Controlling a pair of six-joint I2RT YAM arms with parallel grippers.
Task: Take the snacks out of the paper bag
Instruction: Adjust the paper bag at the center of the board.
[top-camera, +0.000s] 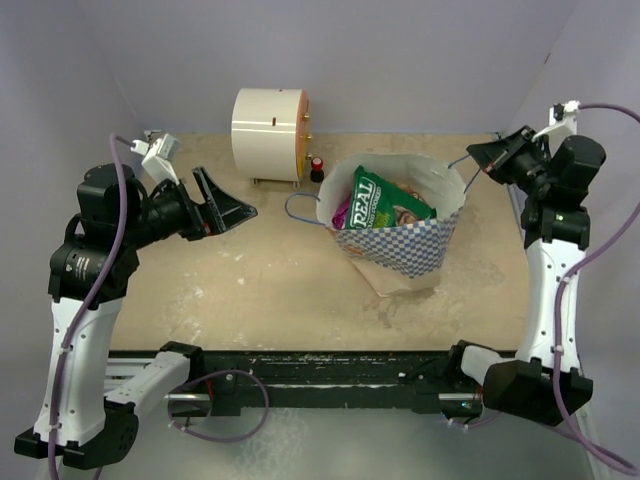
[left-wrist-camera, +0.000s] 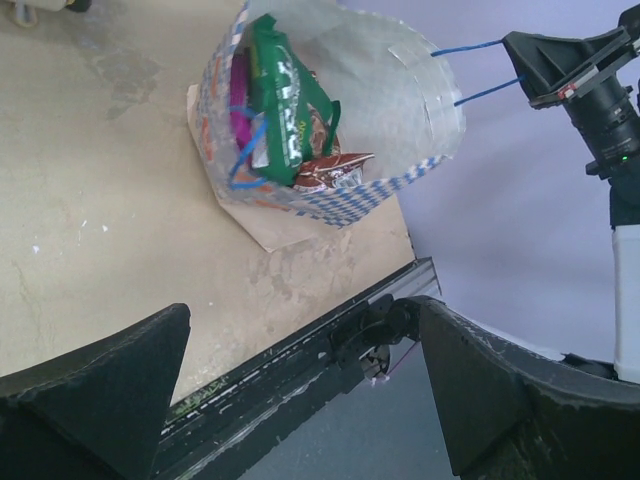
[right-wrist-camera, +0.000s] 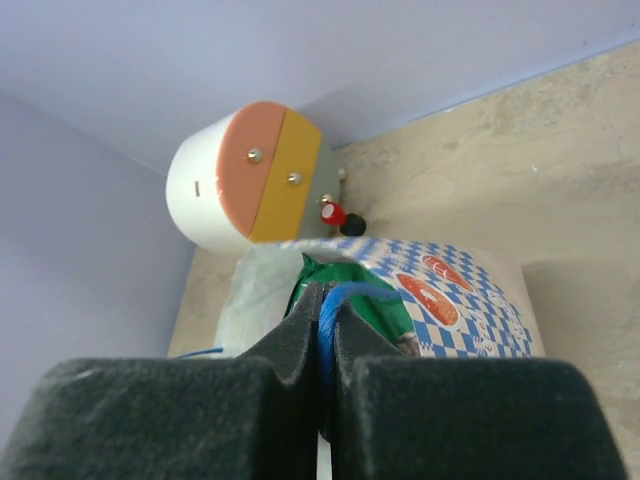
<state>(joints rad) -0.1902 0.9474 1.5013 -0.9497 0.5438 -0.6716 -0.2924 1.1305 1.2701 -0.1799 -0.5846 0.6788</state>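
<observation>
Paper bag held up by one cord handle, snacks inside, toward the far right of the bench.

The paper bag (top-camera: 405, 235) stands open with its mouth tipped toward the left gripper (top-camera: 222, 208), which hovers near it with jaws apart, holding nothing. The right gripper (top-camera: 492, 155), at the far right edge, is pinched on the bag's blue cord handle (top-camera: 466, 165). A green packet (top-camera: 378, 203) sticks up among the snacks (left-wrist-camera: 290, 120). A white drum (top-camera: 268, 122) sits just beyond the bag by the far wall. The bench (top-camera: 250, 290) is beige and scuffed, with pale lilac walls (top-camera: 350, 50).
</observation>
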